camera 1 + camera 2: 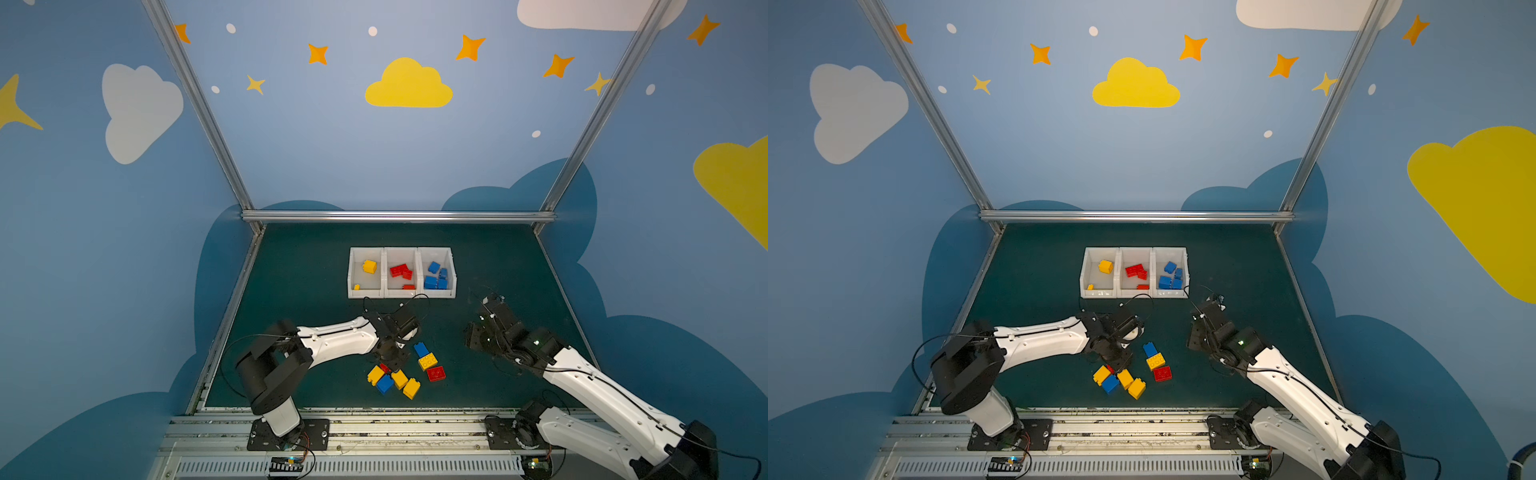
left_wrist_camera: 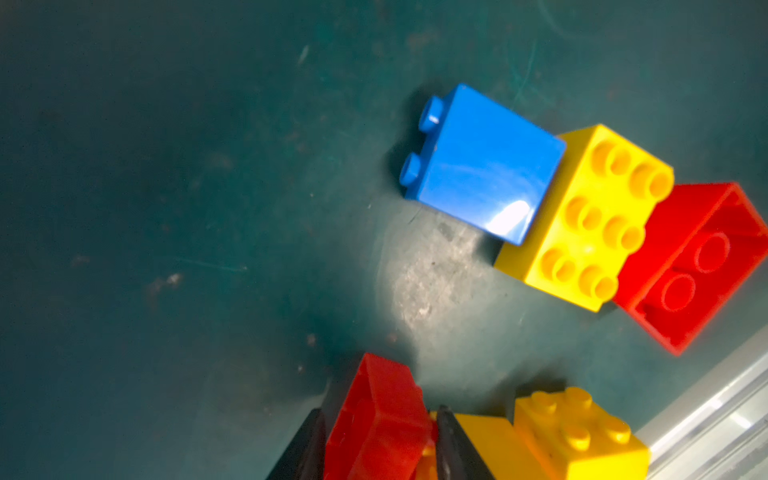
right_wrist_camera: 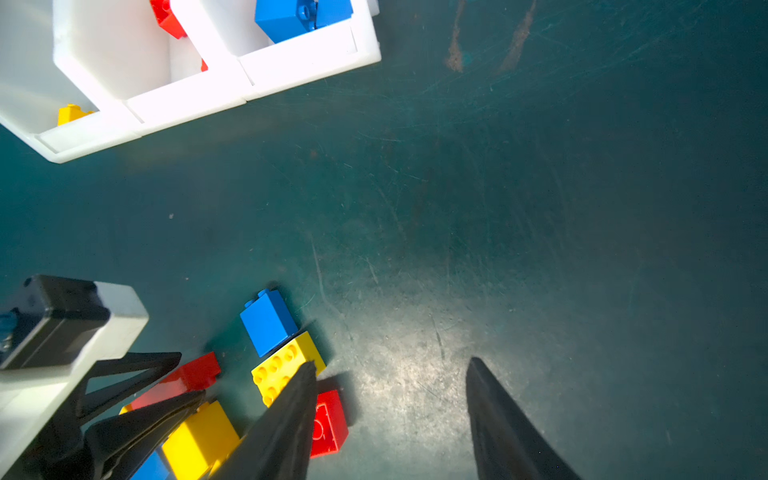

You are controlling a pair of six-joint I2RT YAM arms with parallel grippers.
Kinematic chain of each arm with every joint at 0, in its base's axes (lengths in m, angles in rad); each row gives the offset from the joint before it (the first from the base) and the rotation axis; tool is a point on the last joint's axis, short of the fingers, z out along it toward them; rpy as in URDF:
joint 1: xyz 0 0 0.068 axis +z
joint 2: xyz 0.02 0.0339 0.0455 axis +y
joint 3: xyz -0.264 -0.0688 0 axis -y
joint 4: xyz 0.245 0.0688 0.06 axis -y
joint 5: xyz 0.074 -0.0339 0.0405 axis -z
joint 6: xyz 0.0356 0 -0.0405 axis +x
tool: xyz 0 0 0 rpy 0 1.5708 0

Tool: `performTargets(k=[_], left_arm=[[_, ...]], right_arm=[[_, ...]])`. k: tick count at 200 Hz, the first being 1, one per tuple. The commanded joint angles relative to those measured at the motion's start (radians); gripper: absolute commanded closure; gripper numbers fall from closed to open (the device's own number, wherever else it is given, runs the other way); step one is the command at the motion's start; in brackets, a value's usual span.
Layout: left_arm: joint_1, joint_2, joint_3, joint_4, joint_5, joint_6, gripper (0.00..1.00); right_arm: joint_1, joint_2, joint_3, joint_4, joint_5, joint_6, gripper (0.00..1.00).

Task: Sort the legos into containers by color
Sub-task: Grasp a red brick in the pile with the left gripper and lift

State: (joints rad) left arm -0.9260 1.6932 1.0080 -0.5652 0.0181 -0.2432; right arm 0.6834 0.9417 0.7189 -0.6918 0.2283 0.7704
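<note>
My left gripper [image 2: 380,411] is down in the pile of loose legos, and its two dark fingers press on either side of a small red lego [image 2: 374,419] [image 1: 384,367] that stands tilted on the mat. Yellow legos [image 2: 577,432] lie right beside it. A blue lego [image 1: 421,349], a yellow one [image 1: 427,361] and a red one [image 1: 435,373] lie in a row close by. My right gripper [image 3: 390,363] [image 1: 471,338] hovers open over bare mat to the right of the pile, holding nothing.
Three white containers stand side by side behind the pile: the left one [image 1: 365,294] holds yellow legos, the middle one [image 1: 401,294] red, the right one [image 1: 436,294] blue. A metal rail [image 1: 374,415] runs along the mat's front edge.
</note>
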Motion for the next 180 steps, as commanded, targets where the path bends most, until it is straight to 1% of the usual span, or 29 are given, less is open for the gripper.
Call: performTargets(k=[1, 38, 69, 94, 134, 156, 180], left_arm=[[-0.004, 0.022, 0.03, -0.027, -0.012, 0.021, 0.6], [-0.004, 0.035, 0.048, -0.036, -0.045, 0.037, 0.66], [0.004, 0.043, 0.084, -0.058, -0.075, 0.06, 0.68], [0.029, 0.053, 0.132, -0.068, -0.077, 0.082, 0.68], [0.078, 0.088, 0.214, -0.087, -0.067, 0.115, 0.73], [0.081, 0.087, 0.227, -0.097, -0.058, 0.111, 0.7], [0.07, 0.053, 0.188, -0.098, -0.04, 0.089, 0.54]], right_arm=[[-0.003, -0.017, -0.01, -0.004, 0.021, 0.013, 0.43], [-0.004, -0.021, -0.009, -0.016, 0.033, 0.014, 0.44], [-0.004, -0.027, -0.007, -0.02, 0.039, 0.013, 0.44], [-0.005, -0.033, -0.004, -0.023, 0.046, 0.013, 0.44], [-0.008, -0.049, -0.003, -0.037, 0.051, 0.004, 0.45], [-0.011, -0.063, -0.004, -0.053, 0.061, 0.001, 0.45], [-0.017, -0.082, -0.011, -0.055, 0.066, 0.001, 0.45]])
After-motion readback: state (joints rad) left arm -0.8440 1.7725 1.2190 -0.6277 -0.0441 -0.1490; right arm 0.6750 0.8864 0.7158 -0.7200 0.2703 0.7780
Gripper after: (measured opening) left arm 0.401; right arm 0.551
